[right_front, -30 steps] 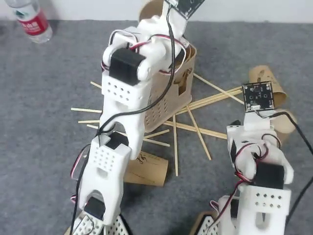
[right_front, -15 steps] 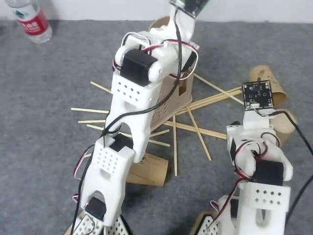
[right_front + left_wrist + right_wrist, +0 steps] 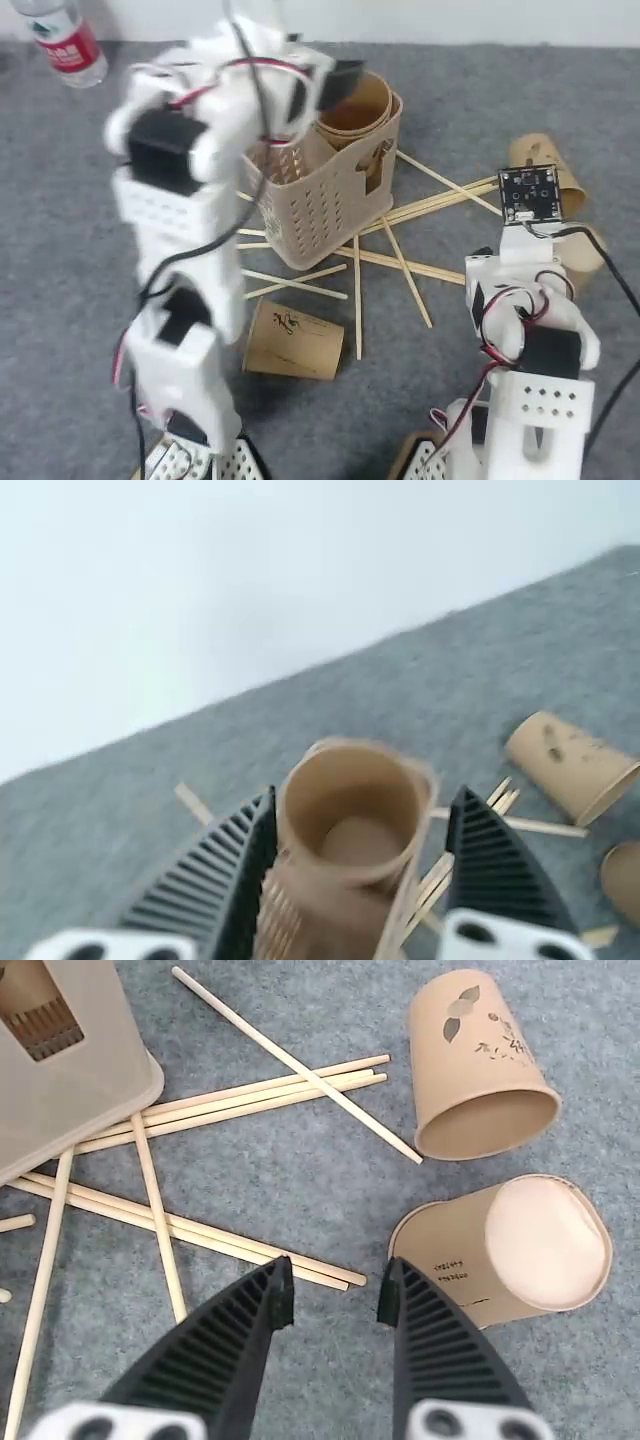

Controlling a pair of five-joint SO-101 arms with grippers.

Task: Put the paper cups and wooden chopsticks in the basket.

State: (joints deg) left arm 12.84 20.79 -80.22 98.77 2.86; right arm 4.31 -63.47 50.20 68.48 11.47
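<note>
A paper cup (image 3: pixel 355 115) stands upright in the beige basket (image 3: pixel 310 205) at the middle of the grey carpet. My left gripper (image 3: pixel 365 798) hangs open over that cup (image 3: pixel 350 825), one black finger on either side, gripping nothing. In the high view the left gripper (image 3: pixel 335 85) is at the basket's far rim. Another cup (image 3: pixel 293 342) lies on its side in front of the basket. Two more cups (image 3: pixel 480 1065) (image 3: pixel 500 1250) lie to the right. Wooden chopsticks (image 3: pixel 250 1095) are scattered around the basket (image 3: pixel 70 1070). My right gripper (image 3: pixel 332 1275) is open and empty above the carpet beside the lower cup.
A plastic water bottle (image 3: pixel 65 40) lies at the far left corner. A white wall borders the carpet at the back. The right arm (image 3: pixel 525 330) stands at the front right. Bare carpet lies to the left of the basket.
The left arm has swung from over the basket to the left and back, uncovering the cup that stands in the basket. The right arm has kept still.
</note>
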